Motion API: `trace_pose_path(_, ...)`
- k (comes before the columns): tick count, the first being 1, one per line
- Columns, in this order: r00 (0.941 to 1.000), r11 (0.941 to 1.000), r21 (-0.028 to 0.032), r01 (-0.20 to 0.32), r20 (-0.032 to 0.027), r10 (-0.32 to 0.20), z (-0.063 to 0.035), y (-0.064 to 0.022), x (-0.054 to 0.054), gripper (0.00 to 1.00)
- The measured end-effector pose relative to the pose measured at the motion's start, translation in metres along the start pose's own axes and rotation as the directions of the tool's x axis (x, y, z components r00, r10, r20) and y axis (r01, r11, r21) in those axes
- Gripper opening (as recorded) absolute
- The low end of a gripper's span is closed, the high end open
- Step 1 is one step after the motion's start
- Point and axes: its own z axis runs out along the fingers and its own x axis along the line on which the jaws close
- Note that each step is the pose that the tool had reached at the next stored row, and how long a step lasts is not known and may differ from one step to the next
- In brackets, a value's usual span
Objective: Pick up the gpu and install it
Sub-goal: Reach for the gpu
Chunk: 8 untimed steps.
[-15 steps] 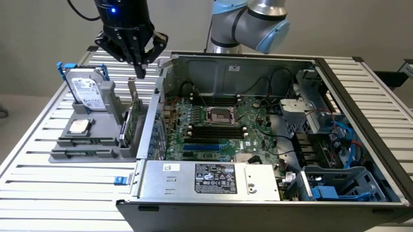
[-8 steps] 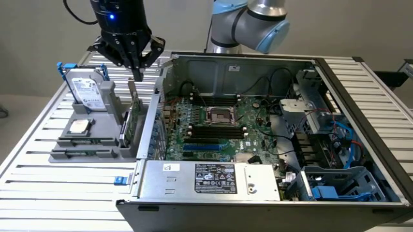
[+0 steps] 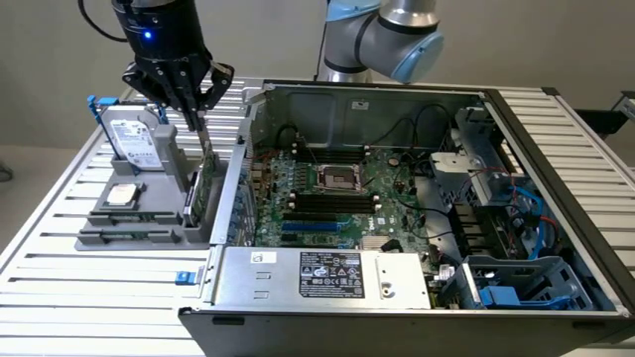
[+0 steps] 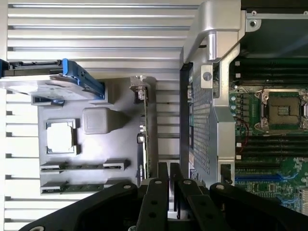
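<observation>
The gpu (image 3: 202, 186) stands on edge in the right-hand slot of the grey holder (image 3: 149, 227), its green board facing the computer case. In the wrist view the gpu (image 4: 145, 130) is a thin edge-on strip with its silver bracket at one end. My gripper (image 3: 199, 128) hangs just above the gpu's top edge, over the holder. Its black fingers (image 4: 162, 185) stand close together with only a thin gap and nothing between them, a little to the case side of the card.
The holder also carries a silver hard drive in a blue frame (image 3: 134, 141), a small silver chip (image 3: 121, 195) and two memory sticks (image 4: 84, 166). The open computer case (image 3: 328, 271) lies to the exterior view's right, its wall (image 4: 202, 125) close beside the gpu, with the motherboard (image 3: 337, 193) inside.
</observation>
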Motion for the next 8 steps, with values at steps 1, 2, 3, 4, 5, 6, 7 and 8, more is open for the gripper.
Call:
trace_pose_path(1,1.0,1.0,0.0,0.001,0.0,-0.001,0.0009,-0.0002,0.002,0.17)
trace_pose_path(2,1.0,1.0,0.0001,0.001,-0.0001,-0.001,0.0017,-0.0004,0.004,0.19)
trace_pose_path(3,1.0,1.0,0.0001,0.002,-0.0001,-0.002,0.0025,-0.0005,0.007,0.19)
trace_pose_path(4,1.0,1.0,0.0003,0.002,-0.0003,-0.002,0.0033,-0.0007,0.009,0.25)
trace_pose_path(5,1.0,1.0,0.0005,0.003,-0.0003,-0.003,0.0041,-0.0009,0.011,0.31)
trace_pose_path(6,1.0,1.0,0.0005,0.004,-0.0004,-0.004,0.0048,-0.0011,0.013,0.36)
trace_pose_path(7,1.0,1.0,0.0006,0.004,-0.0004,-0.004,0.0057,-0.0012,0.015,0.36)
trace_pose_path(8,1.0,1.0,0.0006,0.005,-0.0005,-0.005,0.0068,-0.0014,0.017,0.42)
